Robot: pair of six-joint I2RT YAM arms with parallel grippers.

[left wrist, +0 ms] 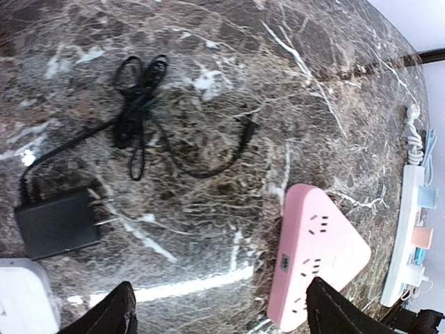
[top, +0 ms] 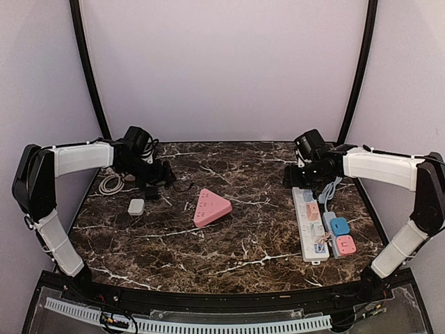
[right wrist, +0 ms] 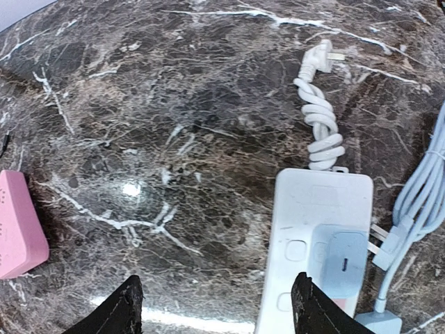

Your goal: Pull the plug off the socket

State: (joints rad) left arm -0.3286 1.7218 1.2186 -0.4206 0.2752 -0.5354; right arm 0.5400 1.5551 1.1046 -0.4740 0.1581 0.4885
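Well, the plug (left wrist: pixel 59 224) is a black boxy adapter w/ two bare metal prongs, lying flat on the marble table (top: pixel 243 257) at the far left. Its thin black cord (left wrist: pixel 146 104) trails off in a loose tangle beyond it. The prongs point toward the socket (left wrist: pixel 316 257), a pink rounded-triangle block w/ several outlet faces on top. Socket sits near table centre, well apart from the plug, not joined to it. The left gripper (left wrist: pixel 222 307) hangs over the bare marble btwn plug and socket, jaws spread wide, grasping nothing and touching neither. A small white adapter (left wrist: pixel 24 296) lies just beside the plug, nearer the table's front edge. The right gripper (right wrist: pixel 219 306) is over the far right of the table, jaws also wide apart, nothing btwn them. One of its fingers (right wrist: pixel 313 309) hangs above the end of a white strip (right wrist: pixel 313 243); can't tell if it touches. The strip carries a pale-blue plug (right wrist: pixel 345 261) in an end outlet, and its own white cable (right wrist: pixel 320 132) lies bundled just past that end. A second strip (top: pixel 339 233) lies alongside in the top view, w/ a blue and a pink plug seated in it.
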